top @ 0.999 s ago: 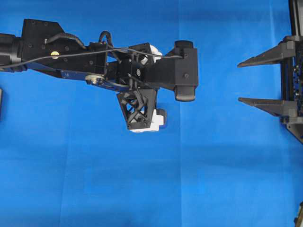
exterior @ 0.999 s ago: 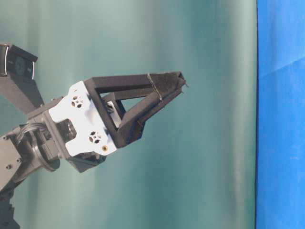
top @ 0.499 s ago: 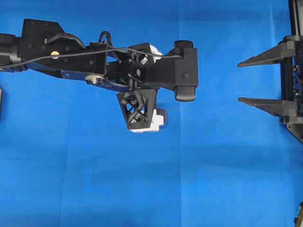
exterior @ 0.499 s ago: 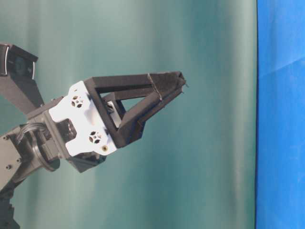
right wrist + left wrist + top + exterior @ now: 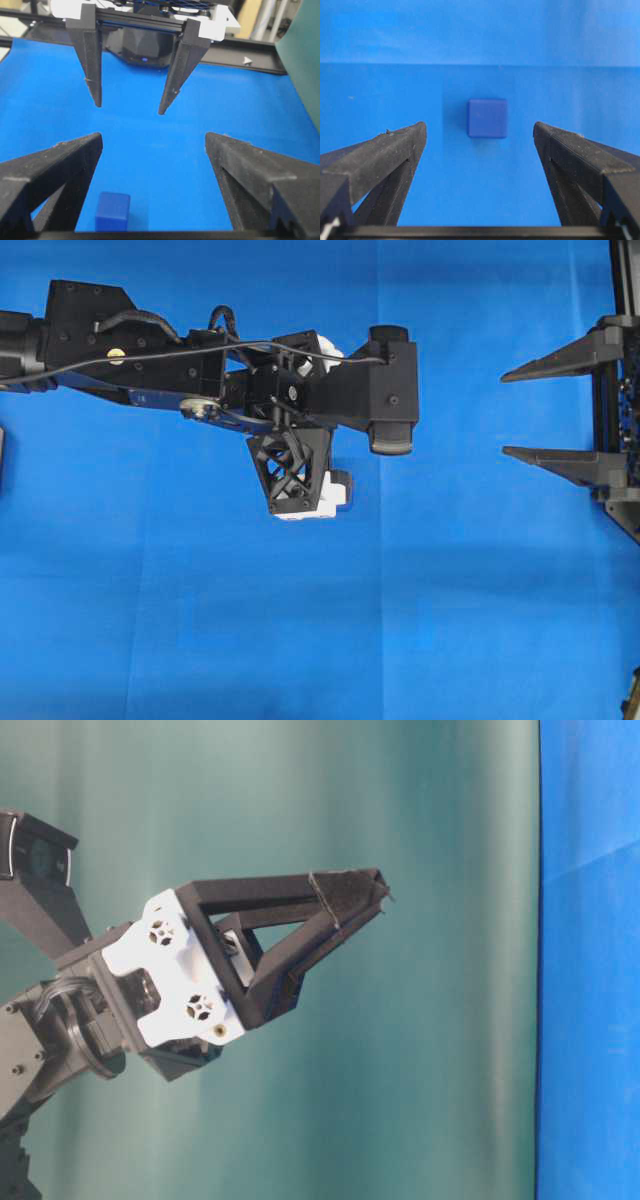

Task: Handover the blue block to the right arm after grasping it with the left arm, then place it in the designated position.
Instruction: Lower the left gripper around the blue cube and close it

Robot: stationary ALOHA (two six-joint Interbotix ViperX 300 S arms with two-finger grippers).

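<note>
Both tools spread apart and empty, blue block (image 5: pixel 487 118) seen only by wrist cameras, hidden overhead

Right gripper (image 5: pixel 152 142) fills the lower frame, its two black fingers spread wide, nothing between them. Blue block (image 5: pixel 113 211) sits on the blue cloth (image 5: pixel 150 125) just beside the left-hand finger's inner edge, near the bottom edge. Opposite, the left gripper (image 5: pixel 127 109) hangs above the cloth, fingers pointing down and apart, white end pieces on top. Green backdrop (image 5: pixel 300 55) at upper right.
</note>
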